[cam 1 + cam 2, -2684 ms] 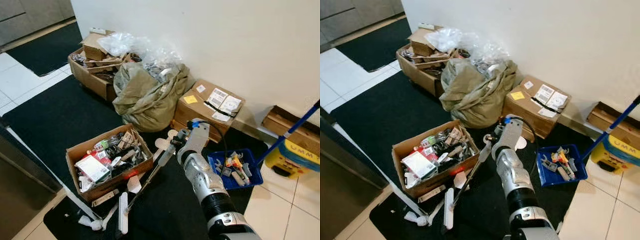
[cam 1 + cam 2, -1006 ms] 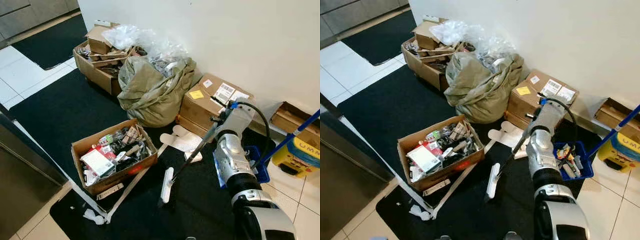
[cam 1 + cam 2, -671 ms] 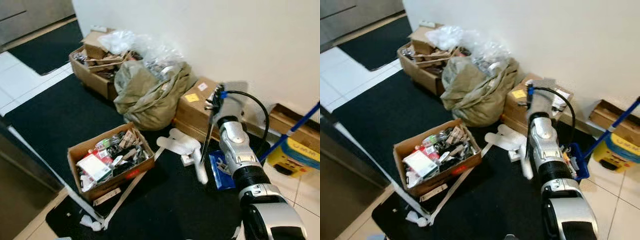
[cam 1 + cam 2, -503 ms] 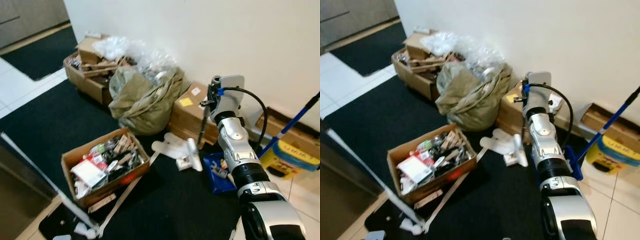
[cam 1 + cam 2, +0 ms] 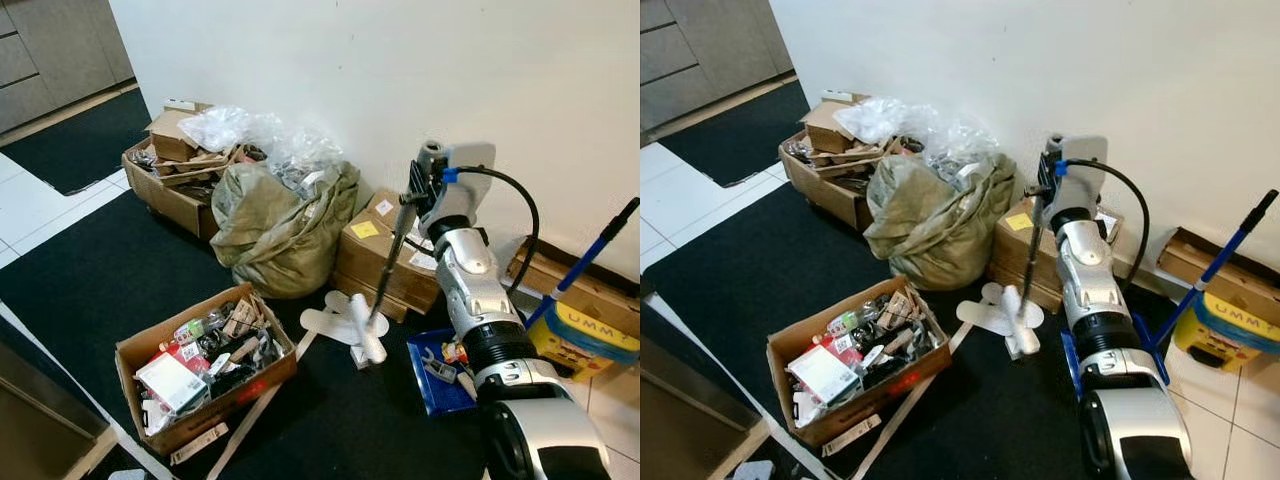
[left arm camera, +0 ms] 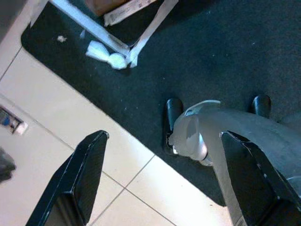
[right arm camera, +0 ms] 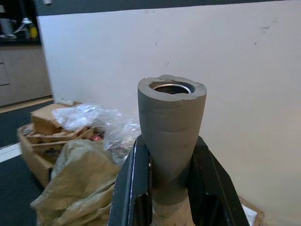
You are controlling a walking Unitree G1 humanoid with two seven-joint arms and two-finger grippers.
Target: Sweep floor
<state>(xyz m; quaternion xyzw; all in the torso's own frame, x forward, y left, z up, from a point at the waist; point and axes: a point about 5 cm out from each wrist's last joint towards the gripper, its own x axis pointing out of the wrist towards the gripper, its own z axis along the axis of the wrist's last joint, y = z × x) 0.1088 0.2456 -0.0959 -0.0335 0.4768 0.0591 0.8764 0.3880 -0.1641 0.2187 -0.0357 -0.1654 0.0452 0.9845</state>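
Right tool (image 7: 170, 188): raised before the white wall (image 5: 330, 70), its two black fingers (image 7: 129, 188) clamping the grey foam grip at the top of the broom handle (image 7: 171, 122).

Broom (image 5: 385, 275): the handle is running down from the right tool, tilted slightly; the white head (image 5: 368, 335) is held in the air above the black mat (image 5: 120, 270) and flat white paper pieces (image 5: 335, 320), just in front of the taped cardboard box (image 5: 375, 250).

Left tool (image 6: 155, 183): hanging low over the mat's edge where it is meeting the pale floor tiles (image 6: 61, 155), fingers (image 6: 77, 181) spread wide apart and gripping nothing. A crumpled white wad (image 6: 108, 54) and white strips are lying on the mat near that edge.

Open cardboard box (image 5: 205, 370): sitting on the mat, packed with mixed small goods.

Olive sack (image 5: 275, 225): slumping against the wall, beside the taped box.

Far cardboard box (image 5: 175, 180): standing by the wall, clear plastic bags (image 5: 240, 130) piled on it.

Blue tray (image 5: 440, 370): lying at the mat's right edge, partly hidden by the right arm, holding small parts.

Blue pole (image 5: 585, 260): leaning above a yellow container (image 5: 585, 335).
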